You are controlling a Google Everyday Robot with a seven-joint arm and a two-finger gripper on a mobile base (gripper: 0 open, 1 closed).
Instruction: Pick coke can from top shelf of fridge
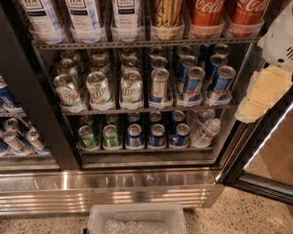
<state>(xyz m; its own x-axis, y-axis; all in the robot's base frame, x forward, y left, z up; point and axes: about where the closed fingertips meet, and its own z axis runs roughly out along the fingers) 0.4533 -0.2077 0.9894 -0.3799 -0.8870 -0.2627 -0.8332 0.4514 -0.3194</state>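
Two red-orange coke cans (207, 13) (247, 13) stand in clear cup holders at the right end of the top shelf (137, 44) of the fridge (27, 100). Only their lower parts show. A gold-yellow can (167, 16) and several white tea cans (84, 16) stand to their left. My gripper (261, 93), cream-coloured below a white arm part, is at the right edge of the view. It is to the right of and below the coke cans, in front of the fridge's right frame, and touches no can.
The middle rack (146, 109) holds 7up and blue cans. The lower rack (146, 148) holds green and blue cans and a clear bottle (206, 132). The open glass door (265, 151) is at the right. The ribbed steel base panel (105, 189) and a clear bin (137, 219) are below.
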